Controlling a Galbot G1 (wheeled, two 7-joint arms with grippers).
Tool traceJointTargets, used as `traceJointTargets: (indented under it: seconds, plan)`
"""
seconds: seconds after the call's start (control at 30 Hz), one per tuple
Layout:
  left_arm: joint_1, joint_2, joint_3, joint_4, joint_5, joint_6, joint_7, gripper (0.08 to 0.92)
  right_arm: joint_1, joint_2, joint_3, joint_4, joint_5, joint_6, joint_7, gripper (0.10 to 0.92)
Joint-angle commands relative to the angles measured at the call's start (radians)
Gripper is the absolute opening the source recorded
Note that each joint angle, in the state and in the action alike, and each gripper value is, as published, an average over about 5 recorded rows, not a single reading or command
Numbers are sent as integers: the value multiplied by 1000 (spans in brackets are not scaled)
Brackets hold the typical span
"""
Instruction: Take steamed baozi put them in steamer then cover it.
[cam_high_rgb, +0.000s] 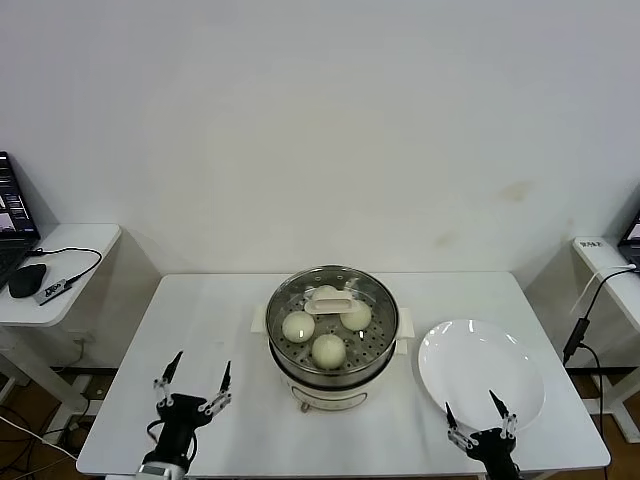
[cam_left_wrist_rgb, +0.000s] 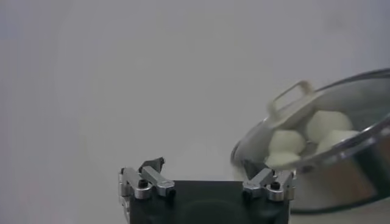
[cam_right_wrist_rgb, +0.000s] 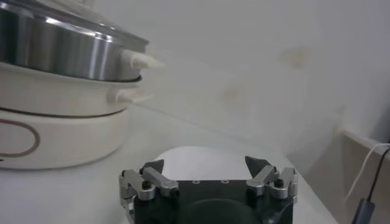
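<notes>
Baozi (cam_high_rgb: 328, 350) are sitting inside the steamer (cam_high_rgb: 332, 385) at the middle of the surface (cam_high_rgb: 230, 320); three are showing plainly through the glass and a fourth is lying partly behind the handle; the cover (cam_high_rgb: 375, 300) is resting on the steamer's rim, its cream handle (cam_high_rgb: 331, 300) running roughly side to side across the centre.

Reading from the left: the left gripper (cam_high_rgb: 196, 377) is hovering over the near left part of the surface, fingers (cam_high_rgb: 170, 368) spread wide and grasping nothing; the steamer is lying ahead of it and off to its right, well apart.

Centre: the steamer is standing closed; nothing is touching it.

Right: the white plate (cam_high_rgb: 481, 375) is lying just beside the steamer, with no buns showing on it; the right gripper (cam_high_rgb: 479, 413) is hanging over the plate's near edge, fingers released and holding nothing; the steamer is lying ahead and to its left.

Judgement: both arms are standing at much the same remove from the cover's handle, neither clearly nearer; with the buns in and the cover on, the task is appearing complete, and no further grasp is looking necessary.
</notes>
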Motion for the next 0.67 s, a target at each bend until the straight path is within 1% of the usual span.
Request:
traceJointTargets:
  seconds: [0.03, 0.33, 0.67]
  plan:
    - [92, -5, -79, 86, -293, -85, 41, 823, -46, -51, -29, 21, 45, 3, 6, 823]
    - [81, -32, -84, 104, -274, -63, 60, 823, -47, -43, -48, 38, 44, -13, -5, 823]
    - [64, -35, -96, 107, -253, -42, 77, 823, -37, -24, -60, 37, 21, -15, -11, 823]
